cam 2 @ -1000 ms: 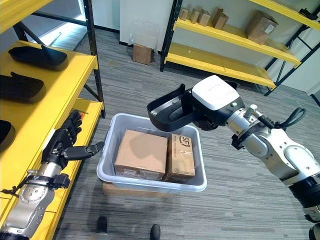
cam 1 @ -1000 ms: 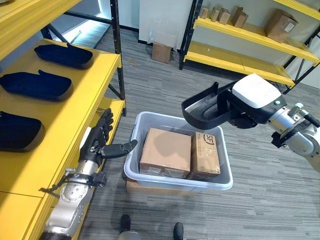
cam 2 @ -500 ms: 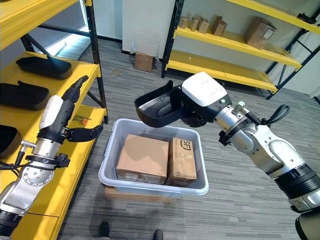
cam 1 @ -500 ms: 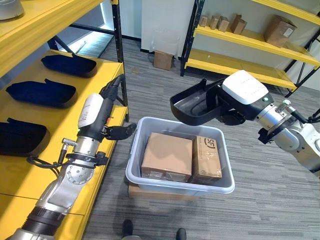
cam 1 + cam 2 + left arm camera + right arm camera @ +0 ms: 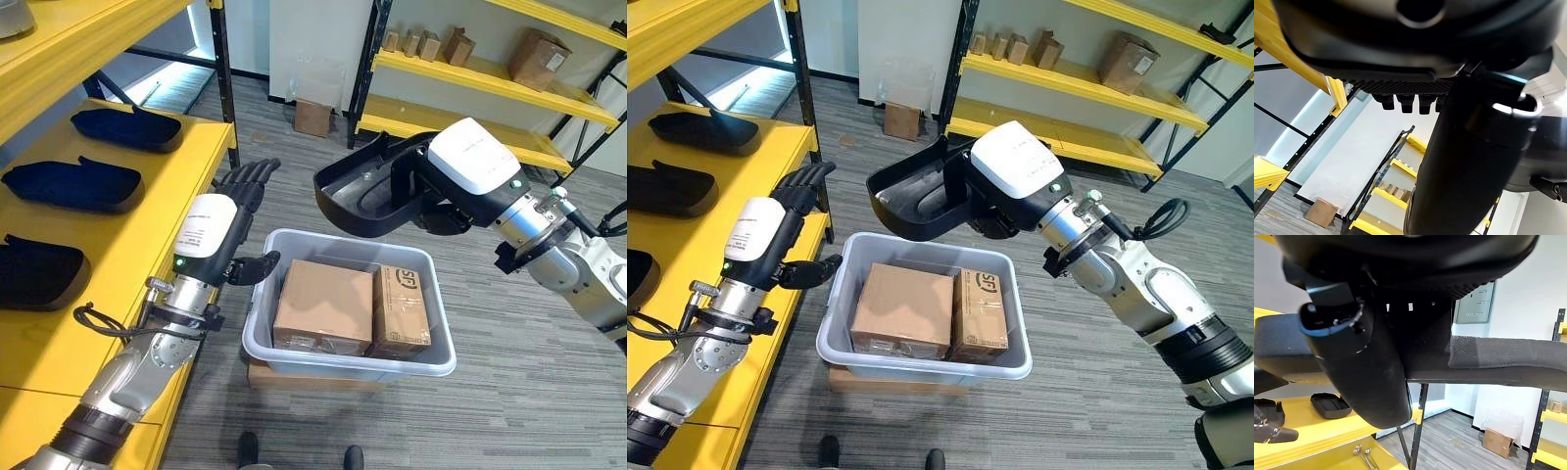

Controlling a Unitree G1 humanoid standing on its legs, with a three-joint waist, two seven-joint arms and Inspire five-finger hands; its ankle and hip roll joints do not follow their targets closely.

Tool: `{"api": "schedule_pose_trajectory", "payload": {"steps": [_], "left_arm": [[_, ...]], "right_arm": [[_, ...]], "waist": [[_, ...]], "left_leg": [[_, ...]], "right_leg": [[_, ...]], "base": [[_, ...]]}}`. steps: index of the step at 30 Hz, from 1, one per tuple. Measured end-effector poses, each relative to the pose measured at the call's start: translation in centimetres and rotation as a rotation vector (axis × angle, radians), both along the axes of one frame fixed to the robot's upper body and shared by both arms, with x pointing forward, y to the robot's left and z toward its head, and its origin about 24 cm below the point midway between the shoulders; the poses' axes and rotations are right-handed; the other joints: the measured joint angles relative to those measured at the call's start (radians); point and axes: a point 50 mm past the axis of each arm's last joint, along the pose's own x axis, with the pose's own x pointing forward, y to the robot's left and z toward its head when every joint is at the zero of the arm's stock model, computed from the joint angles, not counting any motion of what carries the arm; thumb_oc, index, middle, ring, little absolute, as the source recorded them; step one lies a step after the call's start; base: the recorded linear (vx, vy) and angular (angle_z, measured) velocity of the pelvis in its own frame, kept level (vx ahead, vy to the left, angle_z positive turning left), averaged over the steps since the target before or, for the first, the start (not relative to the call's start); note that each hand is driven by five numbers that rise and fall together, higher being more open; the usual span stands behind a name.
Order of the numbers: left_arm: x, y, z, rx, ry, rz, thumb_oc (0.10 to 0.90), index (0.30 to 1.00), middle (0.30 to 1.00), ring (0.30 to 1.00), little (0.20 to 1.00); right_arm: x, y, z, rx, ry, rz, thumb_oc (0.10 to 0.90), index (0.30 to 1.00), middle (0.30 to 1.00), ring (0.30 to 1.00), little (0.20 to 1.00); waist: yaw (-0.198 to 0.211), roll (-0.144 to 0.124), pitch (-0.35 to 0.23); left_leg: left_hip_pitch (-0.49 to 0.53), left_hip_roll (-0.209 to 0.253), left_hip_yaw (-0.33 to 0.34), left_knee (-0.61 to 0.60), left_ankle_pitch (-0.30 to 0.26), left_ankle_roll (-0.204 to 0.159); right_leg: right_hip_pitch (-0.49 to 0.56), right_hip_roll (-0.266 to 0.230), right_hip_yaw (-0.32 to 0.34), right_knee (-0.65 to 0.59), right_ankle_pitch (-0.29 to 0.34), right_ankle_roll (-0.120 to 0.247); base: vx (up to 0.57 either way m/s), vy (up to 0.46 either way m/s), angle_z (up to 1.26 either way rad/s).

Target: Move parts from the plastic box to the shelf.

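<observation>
My right hand (image 5: pixel 460 181) is shut on a black curved plastic part (image 5: pixel 358 191) and holds it in the air above the far rim of the grey plastic box (image 5: pixel 257 323). In the right wrist view the thumb (image 5: pixel 1366 367) presses on the part (image 5: pixel 1508 362). Two cardboard boxes (image 5: pixel 323 304) (image 5: pixel 404 308) lie inside the plastic box. My left hand (image 5: pixel 220 220) is raised beside the box's left rim, open, with straight fingers and the thumb pointing toward the box. To its left, the yellow shelf (image 5: pixel 127 255) carries three dark parts (image 5: pixel 73 183).
A flat cardboard carton (image 5: pixel 294 377) lies under the plastic box. A black upright (image 5: pixel 223 98) of the shelf stands just behind my left hand. A second yellow rack (image 5: pixel 470 69) with small cartons runs along the back, with a carton (image 5: pixel 313 116) on the floor.
My right hand has carried the black part up and to the left. My left hand has risen from low beside the shelf and turned its back upward near the box's rim.
</observation>
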Motion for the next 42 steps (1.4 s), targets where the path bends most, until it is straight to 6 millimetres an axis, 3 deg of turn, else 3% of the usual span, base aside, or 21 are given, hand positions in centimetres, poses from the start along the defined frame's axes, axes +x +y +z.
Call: {"api": "schedule_pose_trajectory", "payload": {"steps": [9, 28, 38, 42], "left_arm": [[0.1, -0.7, -0.1, 0.037, -0.009, -0.023, 0.9, 1.0, 1.0, 1.0, 1.0], [0.1, -2.4, 2.1, 0.045, -0.144, -0.082, 0.9, 1.0, 1.0, 1.0, 1.0], [0.4, -3.6, 4.2, 0.047, -0.24, -0.126, 0.9, 1.0, 1.0, 1.0, 1.0], [0.4, -4.3, 4.0, 0.074, -0.242, -0.152, 0.9, 1.0, 1.0, 1.0, 1.0]], "right_arm": [[0.0, 0.3, 0.2, 0.018, -0.016, 0.015, 0.4, 0.3, 0.3, 0.3, 0.3], [0.2, 2.2, -0.9, 0.067, 0.02, 0.076, 0.4, 0.3, 0.3, 0.3, 0.3], [0.2, 2.4, -0.6, 0.065, 0.011, 0.082, 0.4, 0.3, 0.3, 0.3, 0.3], [0.3, 2.6, -0.2, 0.067, 0.001, 0.091, 0.4, 0.3, 0.3, 0.3, 0.3]], "waist": [[-0.003, 0.0, 0.0], [-0.014, 0.0, -0.009], [-0.017, 0.001, -0.009], [-0.018, 0.006, -0.012]], "left_leg": [[0.01, 0.001, 0.002, -0.001, -0.001, -0.001], [0.003, 0.001, -0.007, -0.001, 0.001, -0.001], [0.003, 0.001, -0.005, -0.001, 0.002, 0.0], [0.006, 0.001, -0.002, -0.001, 0.001, 0.0]], "right_leg": [[0.009, 0.0, 0.003, -0.001, 0.0, 0.0], [0.008, 0.0, -0.01, -0.001, -0.001, -0.001], [0.008, 0.0, -0.009, -0.001, -0.001, -0.002], [0.008, 0.0, -0.007, 0.0, -0.001, -0.002]], "base": [[0.0, 0.0, 0.0], [0.0, 0.0, 0.01], [0.0, 0.0, 0.0], [0.0, 0.005, -0.02]]}}
